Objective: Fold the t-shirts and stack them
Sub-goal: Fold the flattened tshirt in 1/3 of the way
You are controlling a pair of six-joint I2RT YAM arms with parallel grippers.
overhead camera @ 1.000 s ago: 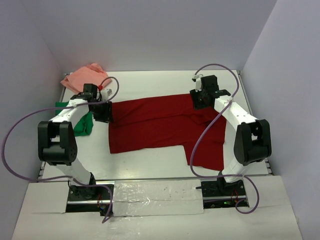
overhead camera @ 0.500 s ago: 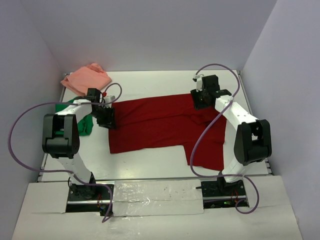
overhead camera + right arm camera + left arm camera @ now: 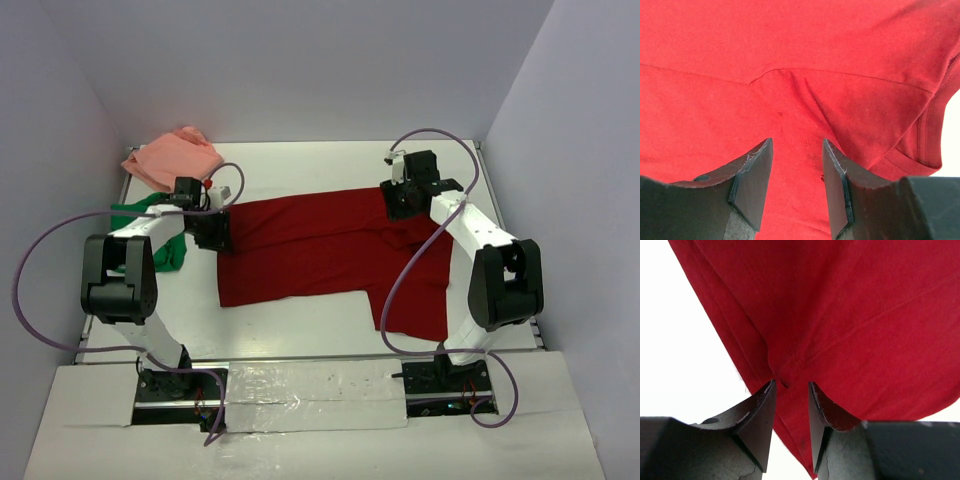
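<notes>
T-shirts are seen in three places on the white counter (image 3: 300,165). At the far left corner a salmon pink t-shirt (image 3: 172,157) is crumpled in a heap. Just nearer than it a bright green t-shirt (image 3: 172,250) is bunched up, partly hidden under the left arm (image 3: 150,222). The left hand (image 3: 212,232) is set at the left edge of the dark red t-shirt (image 3: 320,250). That shirt is spread across the middle of the counter, with one part reaching toward the near right. In the left wrist view the fingers (image 3: 757,415) are drawn in to a narrow gap. A pucker of the red edge lies below their tips, and creases run out from that spot. The right hand (image 3: 405,197) hovers above the far right part of the same shirt. In the right wrist view its fingers (image 3: 752,175) are held a little wider apart, tips above the cloth, and red cloth fills the gap between them. That cloth is not gripped.
</notes>
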